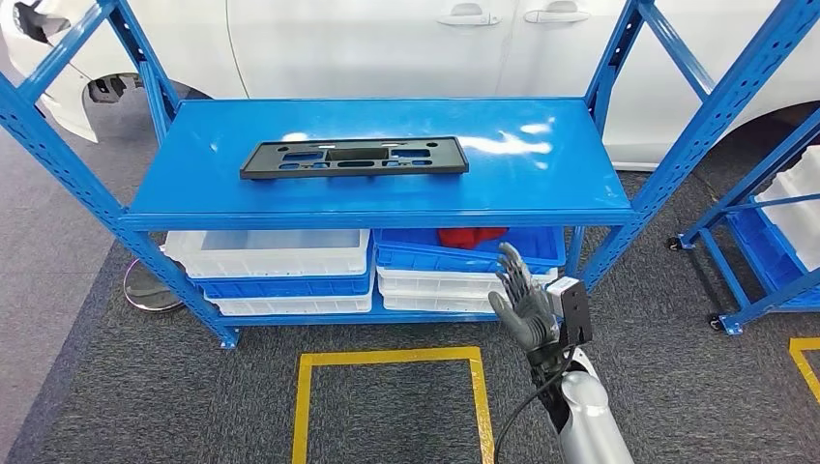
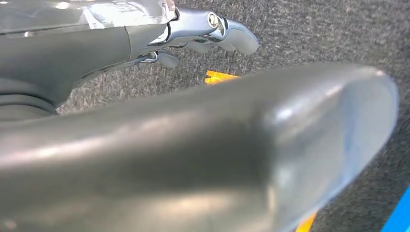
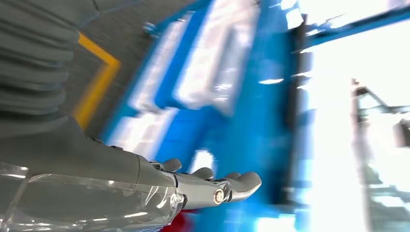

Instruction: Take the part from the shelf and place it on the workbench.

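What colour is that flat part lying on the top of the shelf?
Black. The flat part with cut-out openings lies on the blue shelf; the head view shows it best.

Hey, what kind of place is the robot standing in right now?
Probably a car factory or auto workshop: a blue steel shelf holds a black plastic part, stacked parts bins sit below, a white car stands behind, and yellow floor markings show.

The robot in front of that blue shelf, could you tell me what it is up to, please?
It has not taken anything yet. The black part lies flat on the blue shelf, untouched. The right hand is raised, open and empty, below the shelf's front edge. The left hand hangs over the carpet, holding nothing.
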